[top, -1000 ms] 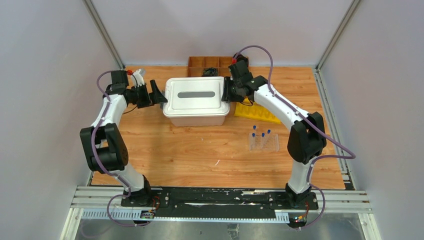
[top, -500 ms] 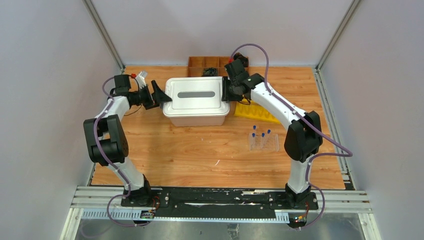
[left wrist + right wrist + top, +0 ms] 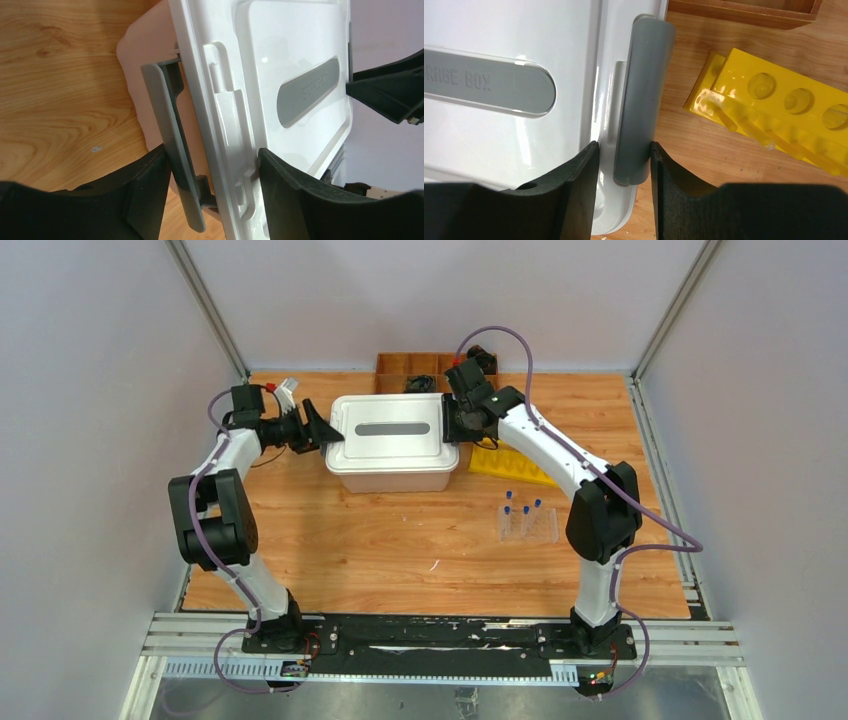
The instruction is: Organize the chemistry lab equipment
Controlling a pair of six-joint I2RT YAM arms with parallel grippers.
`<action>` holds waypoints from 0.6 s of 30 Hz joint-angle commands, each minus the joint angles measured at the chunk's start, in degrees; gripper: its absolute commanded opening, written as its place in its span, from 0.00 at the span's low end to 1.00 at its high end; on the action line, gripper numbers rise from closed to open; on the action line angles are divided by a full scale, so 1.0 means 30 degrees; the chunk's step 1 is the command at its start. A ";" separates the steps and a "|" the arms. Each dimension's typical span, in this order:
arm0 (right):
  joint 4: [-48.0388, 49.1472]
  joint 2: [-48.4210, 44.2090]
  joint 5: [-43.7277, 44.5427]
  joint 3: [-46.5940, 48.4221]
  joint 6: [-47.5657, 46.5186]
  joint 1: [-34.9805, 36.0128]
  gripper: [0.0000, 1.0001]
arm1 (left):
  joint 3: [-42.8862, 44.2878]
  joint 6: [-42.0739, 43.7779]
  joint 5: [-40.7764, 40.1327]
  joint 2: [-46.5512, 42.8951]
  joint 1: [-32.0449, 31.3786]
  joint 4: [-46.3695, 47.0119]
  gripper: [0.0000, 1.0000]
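Observation:
A clear tube rack (image 3: 527, 525) holding four blue-capped tubes (image 3: 523, 508) stands right of centre. A small white piece (image 3: 434, 565) lies on the wood in front. A white lidded storage box (image 3: 390, 440) sits at the back centre. My left gripper (image 3: 322, 430) is open at the box's left end, its jaws straddling the flipped-out grey latch (image 3: 175, 150) and the lid rim (image 3: 220, 125). My right gripper (image 3: 455, 425) is at the box's right end, shut on the grey latch (image 3: 641, 105) there. The funnel and the tiny blue piece are out of view.
A yellow moulded rack (image 3: 515, 465) lies just right of the box, also in the right wrist view (image 3: 774, 100). A brown wooden compartment tray (image 3: 420, 365) stands behind the box. Grey walls close in the back and both sides.
My left gripper has moved right, from beside the box to straddling its left latch and lid edge. My right gripper has stayed at the right latch.

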 commanded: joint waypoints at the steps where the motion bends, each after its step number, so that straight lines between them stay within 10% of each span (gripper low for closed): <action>1: -0.0736 0.0780 0.0153 0.0175 -0.0741 0.0401 0.24 | 0.1161 0.1520 -0.1036 -0.0951 -0.0648 -0.1723 0.59; 18: -0.0813 0.1055 -0.0701 0.0453 -0.1367 0.0577 0.18 | 0.1841 0.4712 -0.4630 -0.1107 -0.2978 -0.3997 0.42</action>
